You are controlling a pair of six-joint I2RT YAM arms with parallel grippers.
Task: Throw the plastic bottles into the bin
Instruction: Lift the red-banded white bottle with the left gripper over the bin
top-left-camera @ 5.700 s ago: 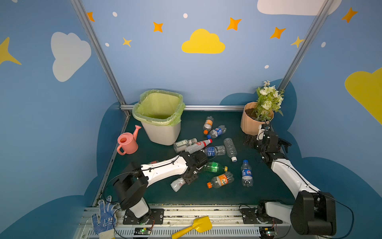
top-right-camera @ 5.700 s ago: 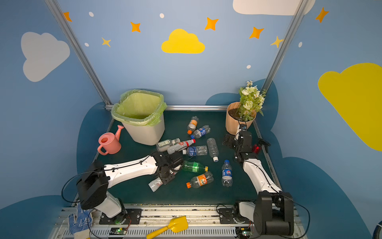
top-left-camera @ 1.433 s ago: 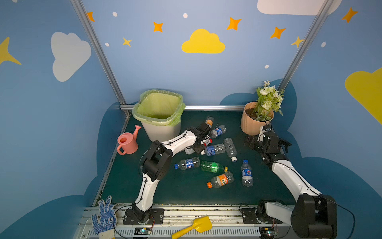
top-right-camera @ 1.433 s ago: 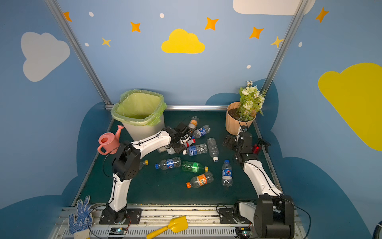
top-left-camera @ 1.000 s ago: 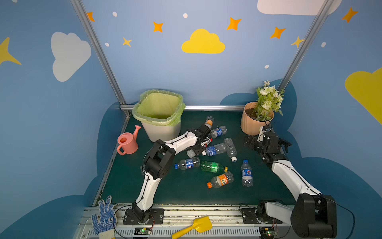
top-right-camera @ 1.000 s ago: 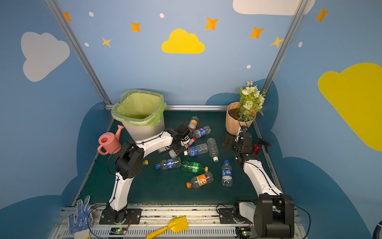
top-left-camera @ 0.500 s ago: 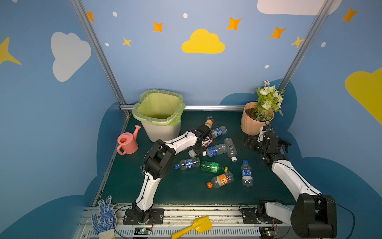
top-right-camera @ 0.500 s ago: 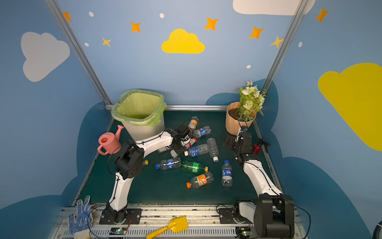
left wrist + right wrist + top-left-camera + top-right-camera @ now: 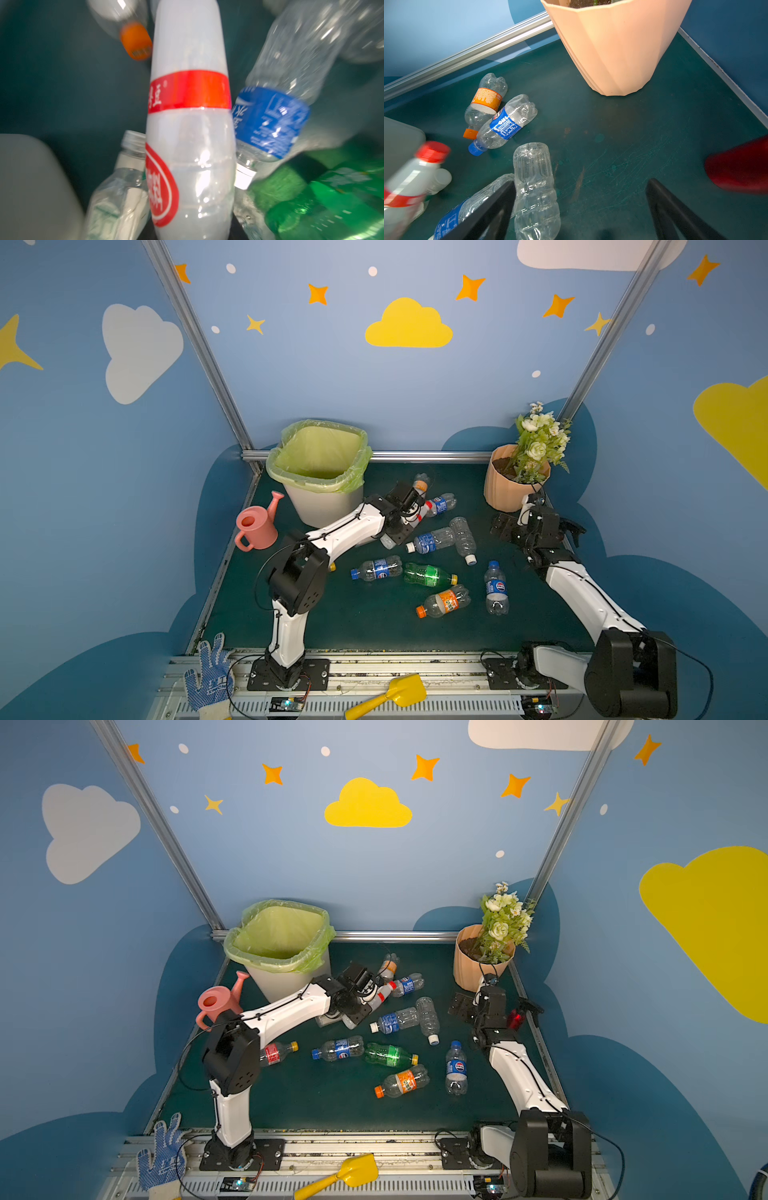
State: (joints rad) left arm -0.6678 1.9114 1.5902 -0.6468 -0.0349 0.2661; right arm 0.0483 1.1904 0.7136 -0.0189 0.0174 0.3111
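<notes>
The left tool [image 9: 409, 511] is gripping the white bottle with the red cap [image 9: 189, 124], near the bin [image 9: 322, 506]. The right tool [image 9: 581, 209] is hanging wide open beside the flowerpot [image 9: 505, 489]. Other bottles [image 9: 428, 575] are lying on the bench [image 9: 374, 628].

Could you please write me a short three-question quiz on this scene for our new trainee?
1. True or false: the right claw is gripping a bottle.
2. Which bottle is the left claw closed on?
3. Fill in: the pink watering can stands beside the ____.

Key
1. False: it is open and empty.
2. The white bottle with a red band.
3. bin
</notes>
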